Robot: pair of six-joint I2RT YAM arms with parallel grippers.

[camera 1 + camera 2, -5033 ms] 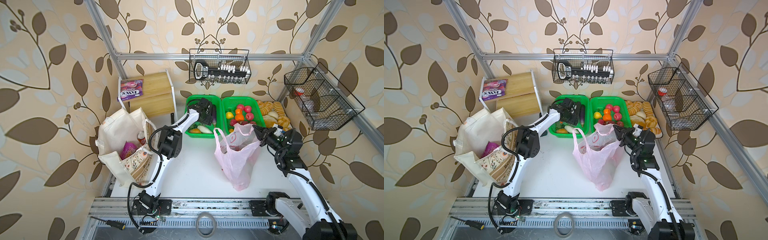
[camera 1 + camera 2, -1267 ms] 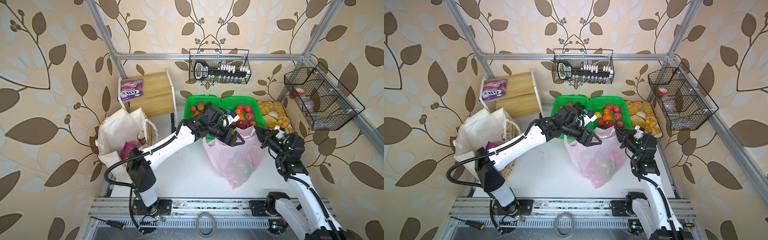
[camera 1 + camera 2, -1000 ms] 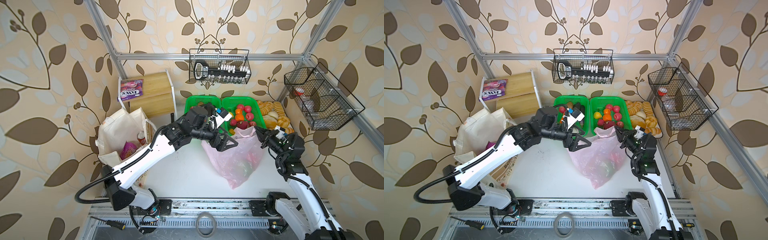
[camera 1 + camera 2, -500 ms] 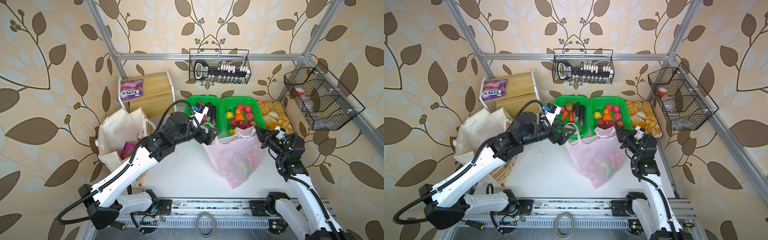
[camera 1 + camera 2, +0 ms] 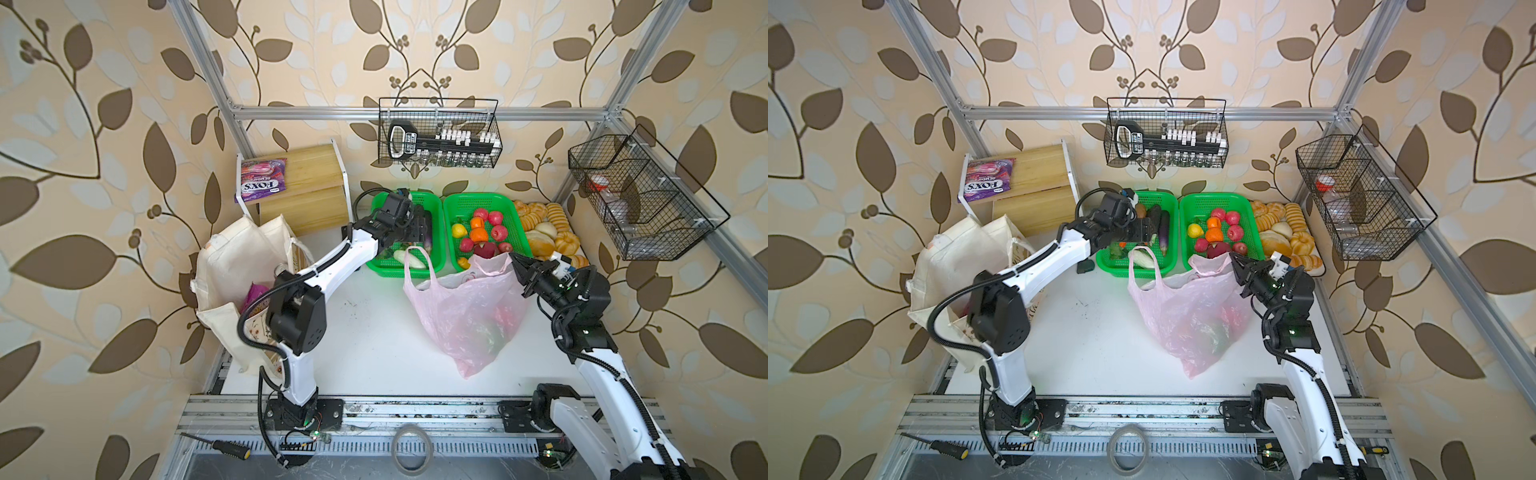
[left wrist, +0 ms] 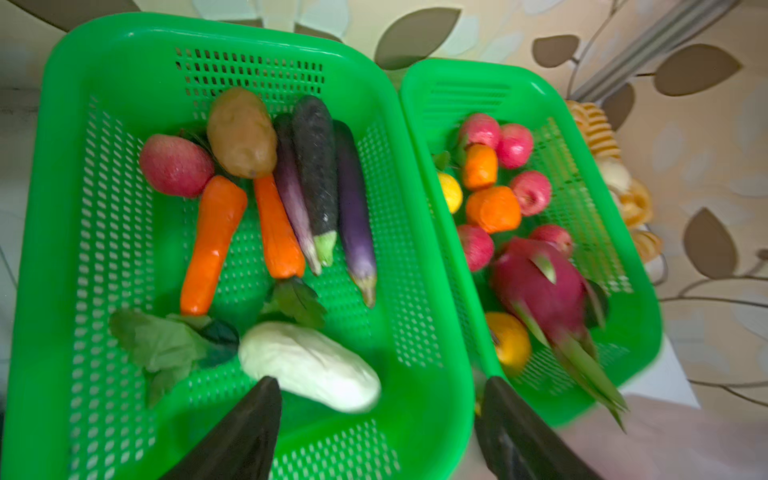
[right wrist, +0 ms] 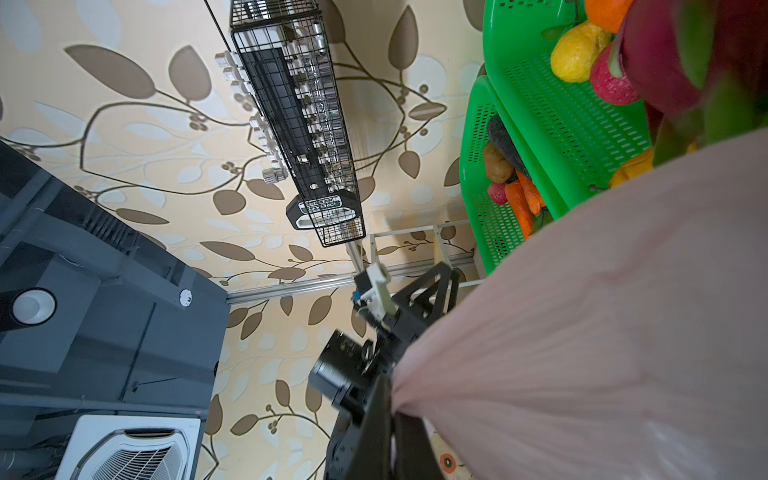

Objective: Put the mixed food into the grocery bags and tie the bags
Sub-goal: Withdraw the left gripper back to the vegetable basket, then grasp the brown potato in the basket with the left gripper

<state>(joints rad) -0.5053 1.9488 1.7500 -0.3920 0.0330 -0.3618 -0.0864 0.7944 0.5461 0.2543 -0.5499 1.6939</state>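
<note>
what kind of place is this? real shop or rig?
Probably a mock grocery cell, not a shop: wallpapered panels on an aluminium frame, green baskets of produce, robot arms bolted to a rail.

The white table holds a green basket of vegetables and a green basket of fruit at 12 o'clock, bread rolls at 2, a wooden shelf at 11, a cream bag at 9, and a pink bag near the middle, toward 3
</note>
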